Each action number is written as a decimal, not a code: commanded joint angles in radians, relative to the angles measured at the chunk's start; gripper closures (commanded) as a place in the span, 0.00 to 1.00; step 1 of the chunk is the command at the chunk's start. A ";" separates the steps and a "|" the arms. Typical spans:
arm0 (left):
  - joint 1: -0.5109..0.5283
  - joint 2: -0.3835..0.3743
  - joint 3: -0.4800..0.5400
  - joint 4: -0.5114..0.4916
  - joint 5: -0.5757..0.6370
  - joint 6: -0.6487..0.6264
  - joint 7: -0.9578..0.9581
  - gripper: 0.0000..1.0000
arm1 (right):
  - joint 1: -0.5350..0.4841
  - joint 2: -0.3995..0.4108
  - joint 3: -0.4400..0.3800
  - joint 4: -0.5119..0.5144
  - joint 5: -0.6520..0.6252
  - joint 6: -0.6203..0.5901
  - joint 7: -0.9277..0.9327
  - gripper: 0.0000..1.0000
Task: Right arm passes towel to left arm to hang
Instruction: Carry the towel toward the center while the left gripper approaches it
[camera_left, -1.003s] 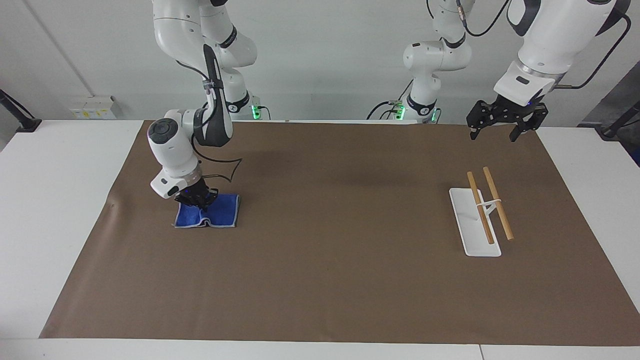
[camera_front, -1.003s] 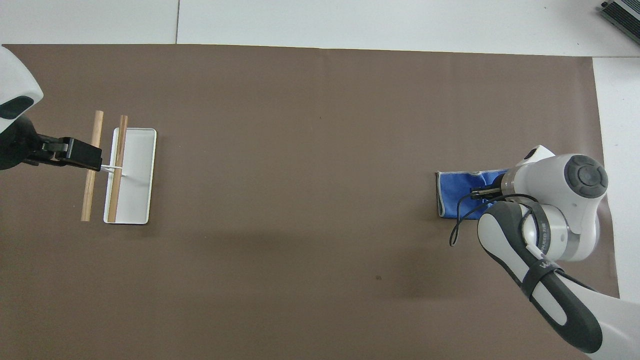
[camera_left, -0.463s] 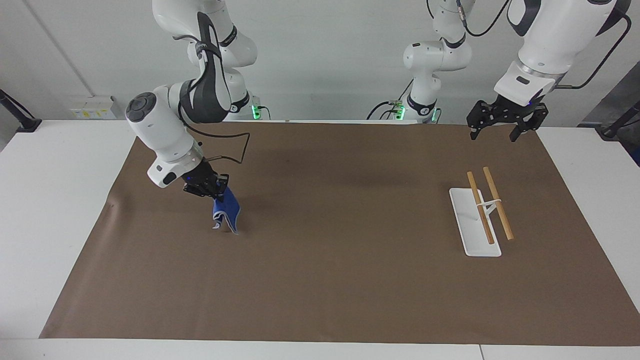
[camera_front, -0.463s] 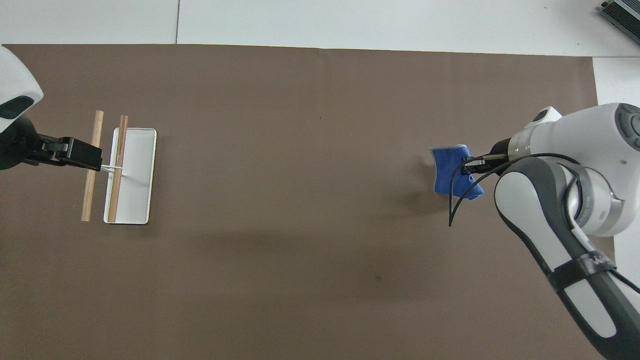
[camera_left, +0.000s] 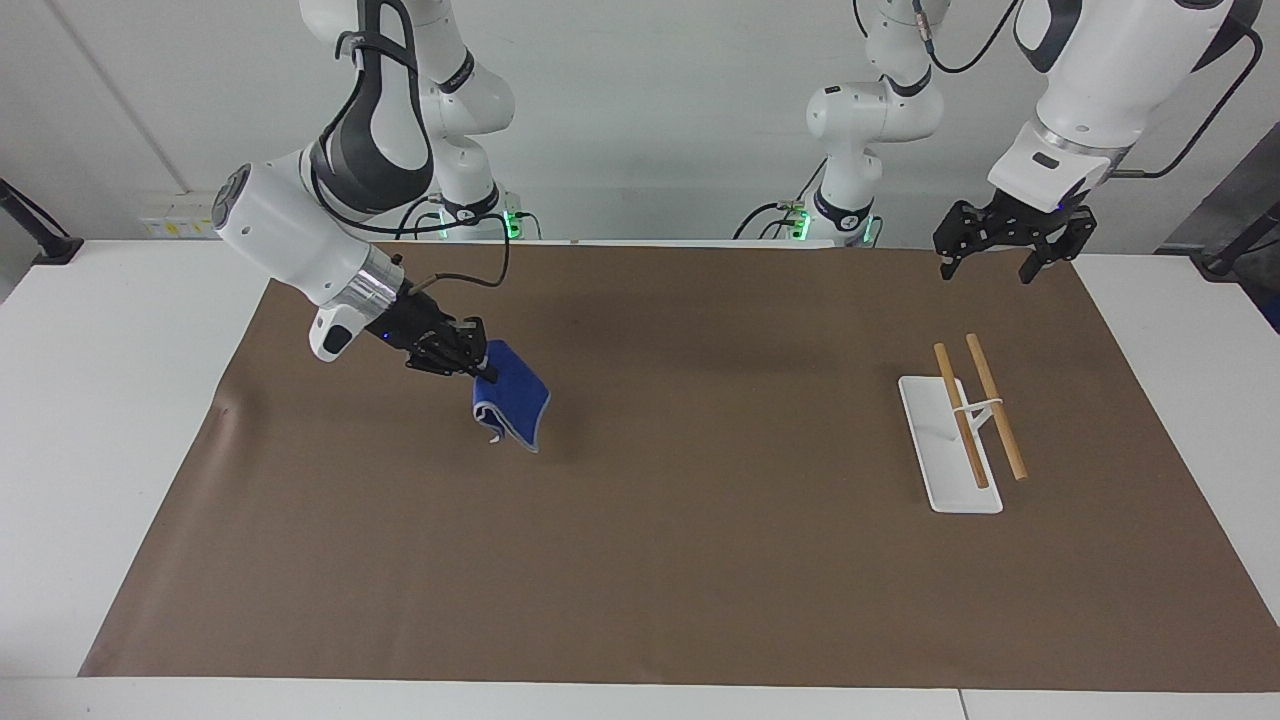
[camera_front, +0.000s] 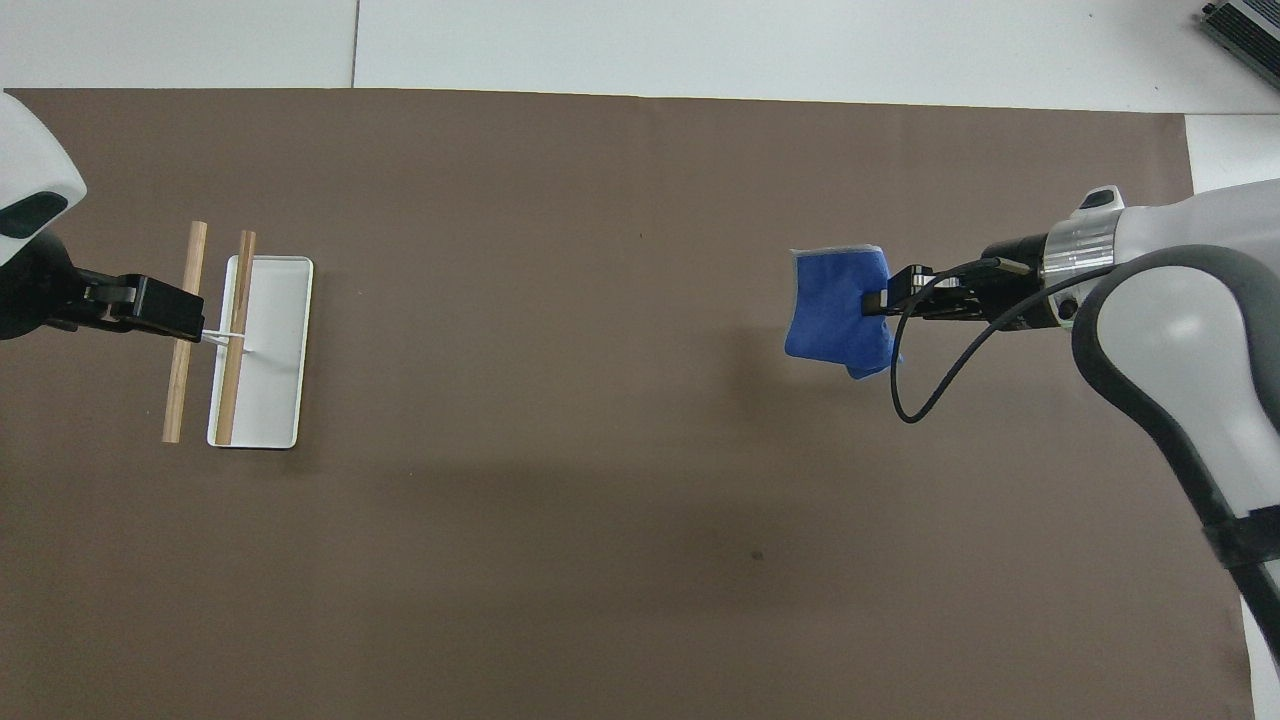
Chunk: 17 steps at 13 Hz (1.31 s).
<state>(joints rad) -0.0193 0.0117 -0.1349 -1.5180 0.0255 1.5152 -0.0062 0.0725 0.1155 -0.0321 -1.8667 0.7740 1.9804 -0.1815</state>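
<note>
Lifted clear of the brown mat (camera_left: 640, 560) since a second ago, when it lay there with the fingers already closed on it, the towel (camera_left: 512, 405) now hangs in the air from the right gripper (camera_left: 470, 360), which has swung it away from the right arm's end of the table and toward the middle. Its fingers are pinched on one edge of the blue cloth, and the rest droops in a loose fold with the pale stitched hem lowest; in the overhead view the towel (camera_front: 838, 312) spreads out ahead of the right gripper (camera_front: 893, 296). At the left arm's end, the left gripper (camera_left: 1008, 250) waits with its fingers spread wide, high above the white rack (camera_left: 950, 445) with its two wooden rails, unmoved throughout. The carry to the handover seems to be the step in hand. Next, I judge, the right arm must bring the cloth across to mid-table and present a free edge, while the left arm comes to meet it and closes before the right lets go.
</note>
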 joint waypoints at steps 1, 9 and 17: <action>0.009 -0.027 -0.003 -0.028 0.010 -0.007 0.015 0.00 | -0.010 -0.005 0.009 0.009 0.172 -0.040 -0.015 1.00; -0.036 -0.038 -0.012 -0.037 0.010 -0.030 0.014 0.00 | 0.055 -0.069 0.011 -0.095 0.697 -0.064 0.016 1.00; -0.105 -0.053 -0.017 -0.110 -0.154 0.239 -0.234 0.00 | 0.136 -0.103 0.011 -0.181 1.001 -0.026 0.043 1.00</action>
<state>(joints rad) -0.1137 -0.0143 -0.1635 -1.5858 -0.0782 1.6794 -0.1303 0.1819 0.0429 -0.0262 -2.0104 1.7378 1.9266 -0.1574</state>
